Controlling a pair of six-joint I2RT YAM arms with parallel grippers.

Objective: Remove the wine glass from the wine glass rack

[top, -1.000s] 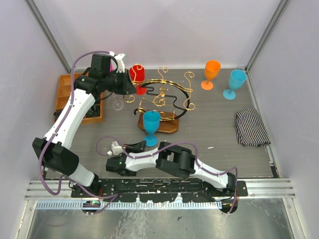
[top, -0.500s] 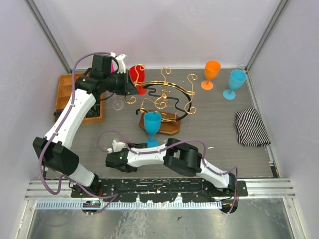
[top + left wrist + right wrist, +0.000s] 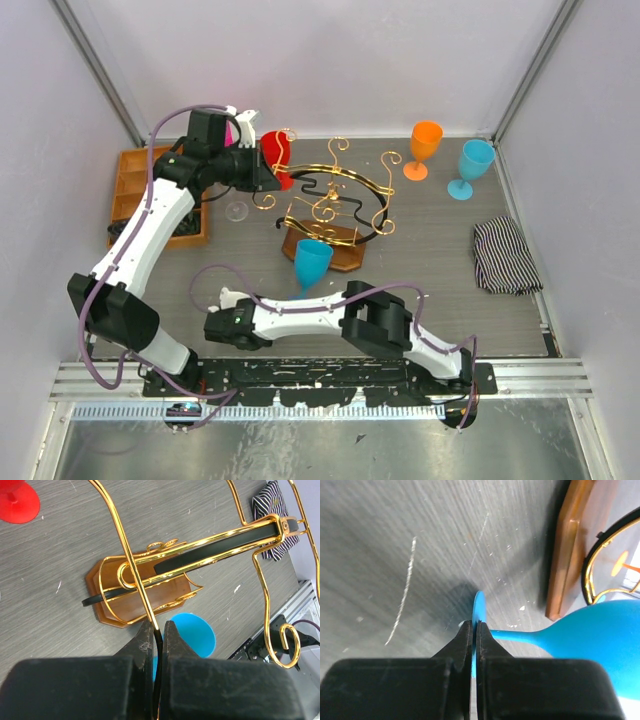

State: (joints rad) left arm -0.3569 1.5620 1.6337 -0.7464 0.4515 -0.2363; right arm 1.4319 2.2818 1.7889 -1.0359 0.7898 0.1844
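Top external view: the wine glass rack (image 3: 335,200) was seen in the middle of the table (image 3: 440,280). The blue wine glass (image 3: 312,262) was found tilted at the rack's 6 o'clock, bowl just beside the wooden base and apparently clear of the wire.

Right wrist view: the right gripper (image 3: 472,625) was closed tight, edge-on, over the thin disc foot of the glass, with the stem running off toward 3 o'clock.

Left wrist view: the left gripper (image 3: 156,627) was pinched shut on one gold wire of the rack, judged a steadying hold.

A red glass (image 3: 275,155) was noted at the rack's 10 o'clock, just by the left gripper. Whether it hung from the wire could not be told.

Handling, as judged: the wine glass looked like light, stiff, smooth plastic, so little force was needed. The foot rim offered small contact and could pivot or slip, so the stem below the bowl was reckoned the surer hold. The rack was judged light and tippy.
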